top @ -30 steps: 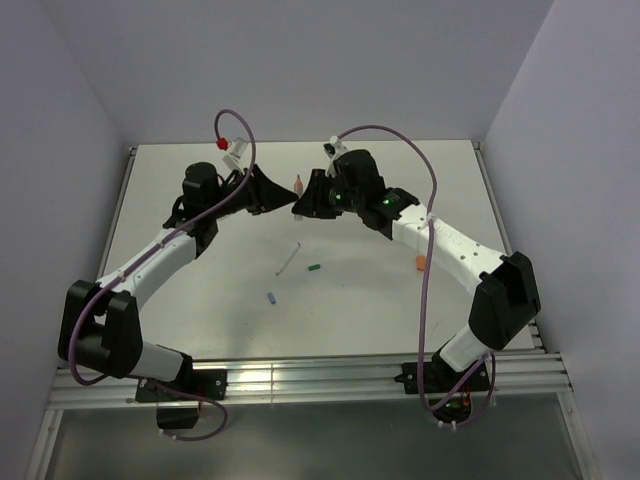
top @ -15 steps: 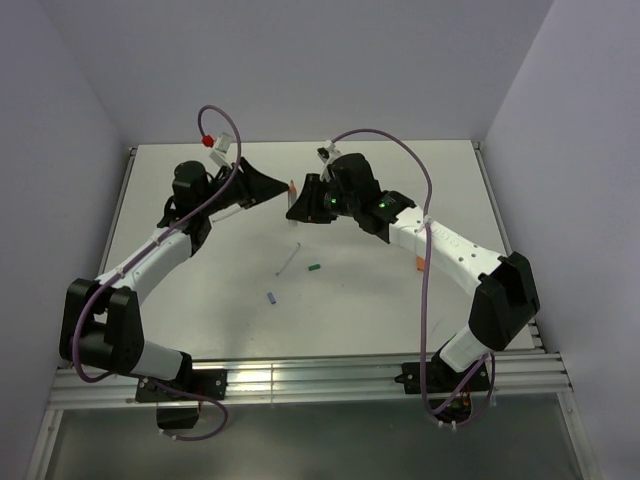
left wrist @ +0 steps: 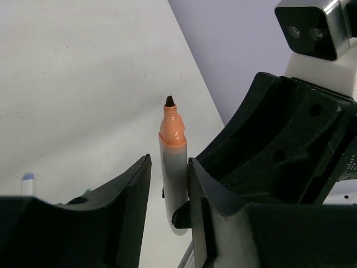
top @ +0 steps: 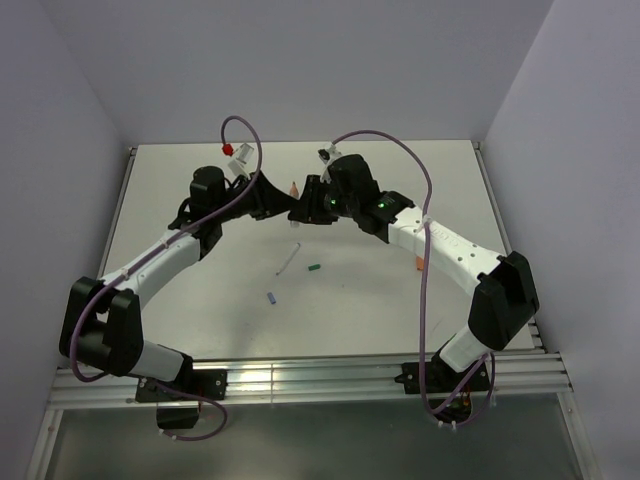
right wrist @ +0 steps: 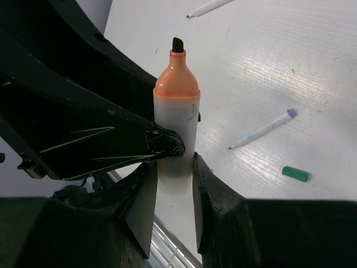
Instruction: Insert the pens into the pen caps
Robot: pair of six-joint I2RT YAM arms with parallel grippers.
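Handover step, prob: thick pen [right wrist: 177, 123] upright, clamped between R fingers [right wrist: 220, 206]; L fingers [left wrist: 133, 192] straddle same barrel, part-open, no grip yet. Next: L shuts, R frees; green cap [right wrist: 294, 173] on table [top: 380, 300], below fingers.

Tight spot is the far middle of the desk [top: 370, 300]. The left end effector [left wrist: 169, 163] and right end effector [right wrist: 174, 164] sit nose to nose around the orange-tipped marker [right wrist: 177, 120], so there's no way through between them. In front of them, toward the arm bases, there's open room to come down. Only a thin pen [top: 288, 261], a green cap [top: 313, 268] and a blue cap [top: 271, 297] lie in the way, all apart. The left wall [top: 60, 180] and right wall [top: 570, 170] box in the elbows.
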